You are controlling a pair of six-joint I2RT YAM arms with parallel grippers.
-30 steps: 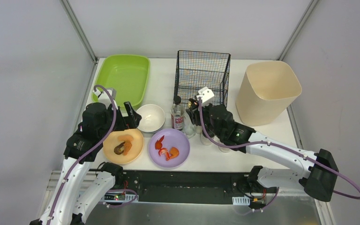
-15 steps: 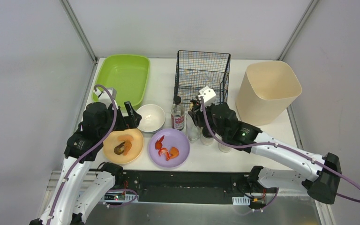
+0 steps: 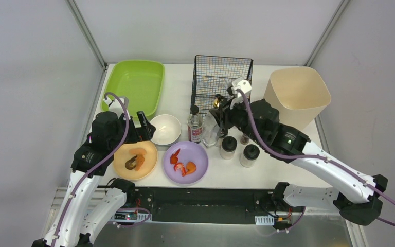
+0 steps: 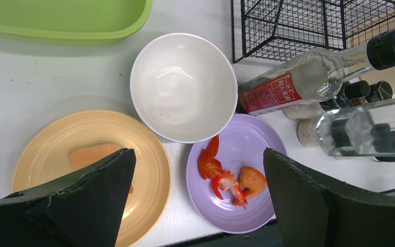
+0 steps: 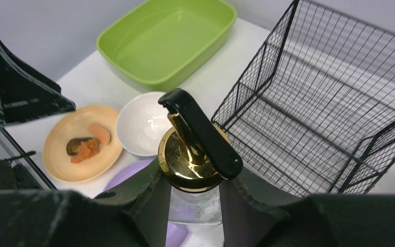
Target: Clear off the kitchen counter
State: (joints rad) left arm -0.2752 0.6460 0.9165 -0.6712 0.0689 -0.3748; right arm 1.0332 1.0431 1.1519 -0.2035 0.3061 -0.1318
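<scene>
So the right gripper (image 3: 219, 117) is clamped on a clear pump bottle (image 3: 211, 133) just in front of the wire basket (image 3: 221, 77) — two black-capped jars (image 3: 228, 146) stand beside it. The left gripper (image 3: 136, 133) hangs over the orange plate (image 3: 135, 160) — white bowl (image 3: 165, 128) close by.

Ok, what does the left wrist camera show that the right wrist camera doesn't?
Only the left wrist view: the red-labelled bottle with a black cap, the shrimp on the purple plate, and small dark-capped jars. Only the right wrist view: the gold pump top of the clear bottle held in the right gripper, plus most of the green tray's inside. Both: the white bowl, the orange plate and the wire basket.
</scene>
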